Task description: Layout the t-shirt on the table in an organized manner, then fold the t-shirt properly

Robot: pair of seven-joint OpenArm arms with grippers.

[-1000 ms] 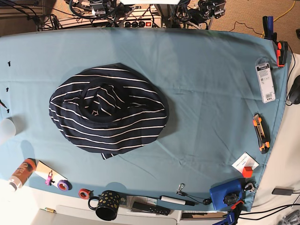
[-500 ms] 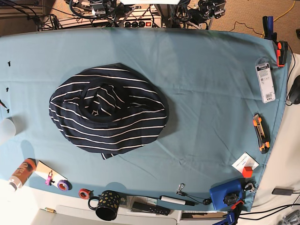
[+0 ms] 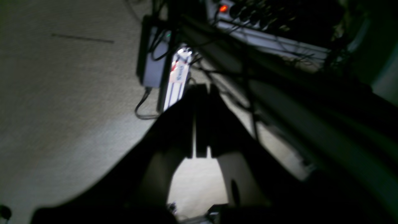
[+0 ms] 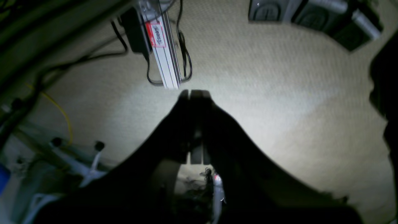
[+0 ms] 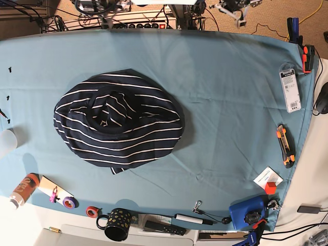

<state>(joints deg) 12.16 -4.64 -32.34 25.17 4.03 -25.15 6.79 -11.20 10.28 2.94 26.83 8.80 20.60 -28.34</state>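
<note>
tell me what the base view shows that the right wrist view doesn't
Only the base view shows the t-shirt, bunched in a rounded heap on the table, along with clutter at the edges such as a black dotted mug and an orange utility knife.

Only the right wrist view shows the right gripper up close, its jaws shut on nothing, hanging over beige carpet with a silver rail beyond it.

Both share little: neither shows a gripper touching the shirt.

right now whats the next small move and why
Probably bring one arm over the table toward the t-shirt: it lies bunched in a rounded heap, not spread, and both shut pincers, left and right, point at carpet, off the table.
</note>
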